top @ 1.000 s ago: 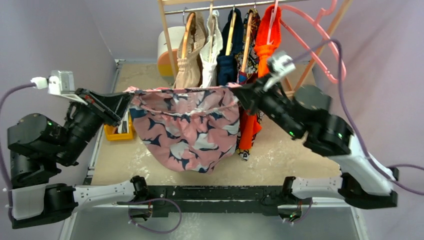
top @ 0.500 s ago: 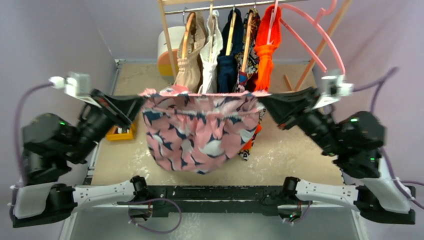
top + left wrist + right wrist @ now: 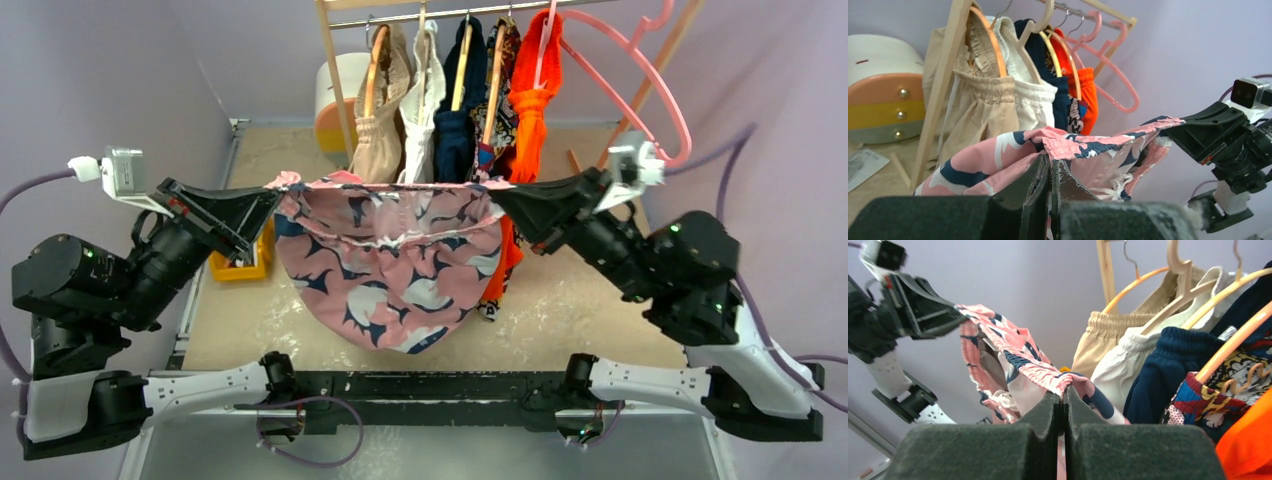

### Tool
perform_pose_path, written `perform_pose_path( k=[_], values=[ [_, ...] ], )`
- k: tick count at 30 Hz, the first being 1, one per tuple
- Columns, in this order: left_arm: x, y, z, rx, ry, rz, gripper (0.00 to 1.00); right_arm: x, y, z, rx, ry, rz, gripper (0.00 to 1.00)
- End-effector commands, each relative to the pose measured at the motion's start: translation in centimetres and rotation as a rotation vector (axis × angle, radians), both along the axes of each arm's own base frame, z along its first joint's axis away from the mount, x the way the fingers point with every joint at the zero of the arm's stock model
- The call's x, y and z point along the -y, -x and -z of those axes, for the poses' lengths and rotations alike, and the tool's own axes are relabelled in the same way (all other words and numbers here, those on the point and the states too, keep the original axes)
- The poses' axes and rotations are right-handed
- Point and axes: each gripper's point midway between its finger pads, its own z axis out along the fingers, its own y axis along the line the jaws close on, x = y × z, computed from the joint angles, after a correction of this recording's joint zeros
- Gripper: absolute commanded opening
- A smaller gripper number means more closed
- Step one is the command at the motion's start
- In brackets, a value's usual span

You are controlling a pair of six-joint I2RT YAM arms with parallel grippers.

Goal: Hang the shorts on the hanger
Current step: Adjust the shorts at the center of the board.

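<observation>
The pink shorts (image 3: 392, 270) with a navy-and-white print hang in the air above the table, stretched by their waistband between both arms. My left gripper (image 3: 275, 193) is shut on the left end of the waistband (image 3: 1068, 148). My right gripper (image 3: 493, 190) is shut on the right end (image 3: 1058, 382). The shorts sag open below the waistband, in front of the clothes rail. The empty pink hanger (image 3: 640, 75) hangs at the rail's right end, behind and above my right gripper. It also shows in the left wrist view, as the pink hanger (image 3: 1118, 75).
A wooden rail (image 3: 440, 12) at the back carries tan, white, navy and patterned garments on wooden hangers, plus an orange garment (image 3: 535, 90). A yellow bin (image 3: 240, 262) sits at the table's left edge, and a white-and-orange round object (image 3: 335, 95) stands at the back left.
Both arms swung right with the shorts, then came back left. The right arm now reaches in from further right, and the waistband is stretched wider than a second ago.
</observation>
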Motion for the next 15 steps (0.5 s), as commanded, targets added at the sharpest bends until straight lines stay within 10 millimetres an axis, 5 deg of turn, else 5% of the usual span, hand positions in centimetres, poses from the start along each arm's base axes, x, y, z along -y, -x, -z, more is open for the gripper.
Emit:
perform_pose_path(
  k=[1,4,8,11,15],
  values=[
    [0.4,-0.9,2.3,-0.018,-0.013,-0.039,0.0,0.7,-1.0,1.0,0.016,-0.02,0.062,0.0],
    [2.0,-2.3,9.2,-0.128,-0.098,-0.084,0.0,-1.1,-2.5,8.8,-0.164,0.073,0.104,0.0],
    [5.1,-2.8,17.7,-0.272,-0.169,-0.054,0.0,-1.2,-3.6,17.3,-0.353,0.142,0.203,0.0],
    [6.3,-2.7,23.0,-0.364,-0.204,-0.04,0.0,-1.4,-3.1,21.4,-0.44,0.176,0.196,0.0],
    [5.1,-3.3,26.4,-0.428,-0.216,-0.14,0.0,-0.9,-2.5,24.8,-0.523,0.215,0.208,0.0]
  ],
)
